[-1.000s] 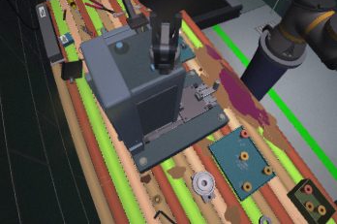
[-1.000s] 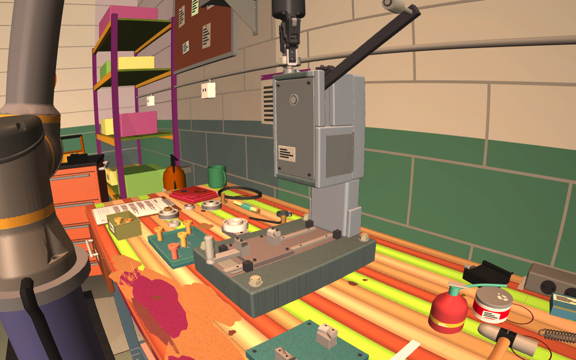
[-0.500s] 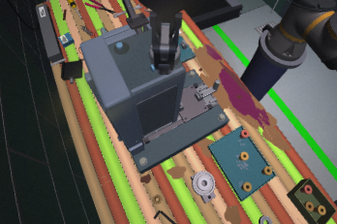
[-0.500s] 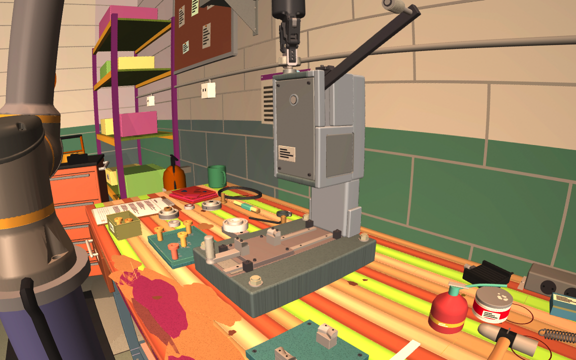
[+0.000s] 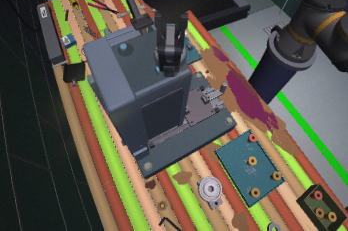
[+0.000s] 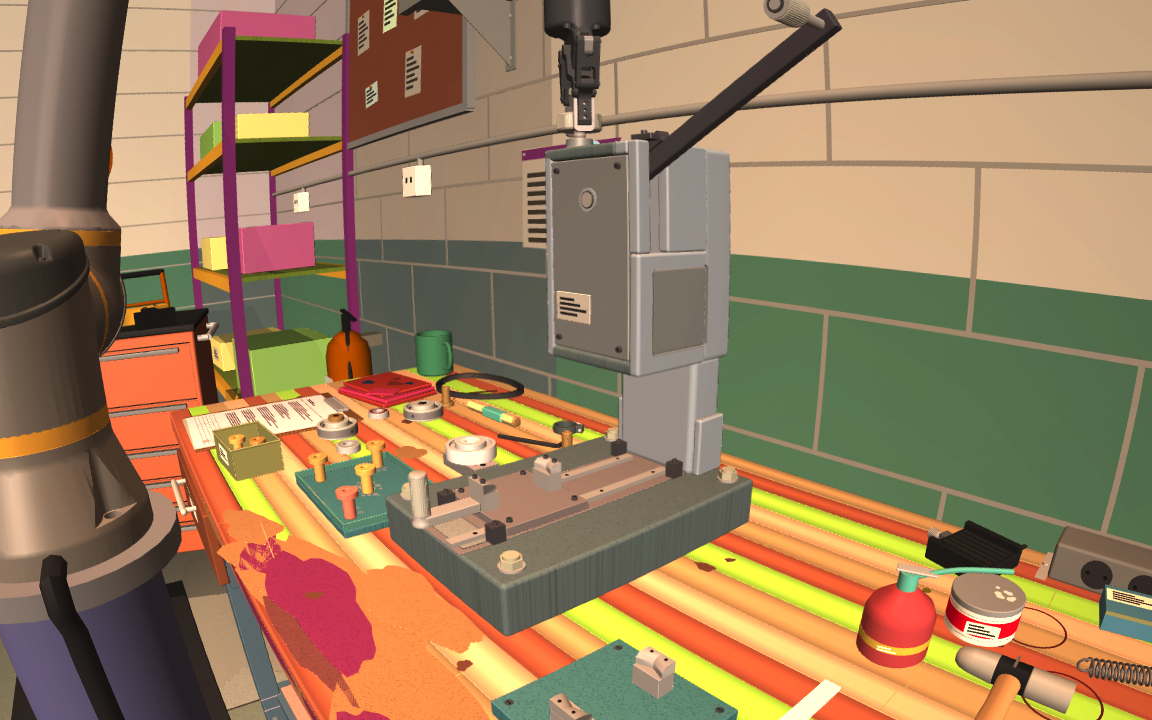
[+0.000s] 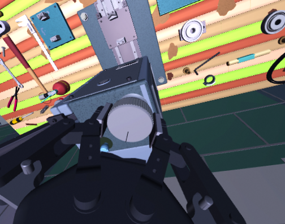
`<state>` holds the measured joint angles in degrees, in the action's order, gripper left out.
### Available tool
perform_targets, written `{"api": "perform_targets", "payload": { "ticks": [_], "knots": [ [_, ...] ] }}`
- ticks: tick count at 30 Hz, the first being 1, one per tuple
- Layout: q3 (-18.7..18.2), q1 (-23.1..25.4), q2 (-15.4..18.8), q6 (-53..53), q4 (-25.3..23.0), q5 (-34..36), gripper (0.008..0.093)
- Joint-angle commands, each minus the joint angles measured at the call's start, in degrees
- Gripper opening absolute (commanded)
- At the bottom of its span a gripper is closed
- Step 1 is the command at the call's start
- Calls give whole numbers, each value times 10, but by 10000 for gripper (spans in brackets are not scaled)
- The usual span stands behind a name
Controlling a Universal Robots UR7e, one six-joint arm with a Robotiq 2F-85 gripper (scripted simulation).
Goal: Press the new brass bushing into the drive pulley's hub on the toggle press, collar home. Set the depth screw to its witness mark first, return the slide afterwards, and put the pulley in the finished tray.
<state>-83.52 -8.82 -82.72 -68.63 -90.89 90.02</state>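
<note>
The depth screw's knurled grey knob (image 7: pixel 130 120) on top of the toggle press (image 6: pixel 632 269) is partly hidden by my fingers; a dark line marks its face. The press stands mid-bench with its handle (image 6: pixel 742 72) raised toward the wall, and its slide (image 6: pixel 527 488) lies on the base plate below. The drive pulley (image 5: pixel 210 188) lies flat on the bench in front of the press base. Brass bushings (image 5: pixel 252 160) stand on a teal pallet beside it. My gripper (image 7: pixel 128 124) is directly above the press head and is closed around the depth screw knob.
A small olive tray (image 6: pixel 247 448) with bushings sits near the bench's end, by a printed sheet (image 6: pixel 258 416). A teal fixture plate (image 6: pixel 616 690), a red oil can (image 6: pixel 896 618), a tin (image 6: pixel 983 609) and hand tools (image 7: pixel 15 96) lie on the other side of the press.
</note>
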Motion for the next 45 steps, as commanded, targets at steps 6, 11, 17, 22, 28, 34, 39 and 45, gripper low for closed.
{"api": "perform_targets", "payload": {
  "ticks": [6, 11, 17, 22, 28, 34, 39, 45],
  "knots": [
    [0, 0, 0, 10, 0, 0, 80],
    [0, 0, 0, 25, 0, 0, 80],
    [0, 0, 0, 55, 0, 0, 80],
    [1, 0, 0, 90, 1, 0, 80],
    [1, 0, 0, 144, 1, 0, 80],
    [2, 0, 0, 212, 2, 0, 80],
    [2, 0, 0, 279, 2, 0, 80],
    [3, 0, 0, 369, 3, 0, 80]
  ]
}}
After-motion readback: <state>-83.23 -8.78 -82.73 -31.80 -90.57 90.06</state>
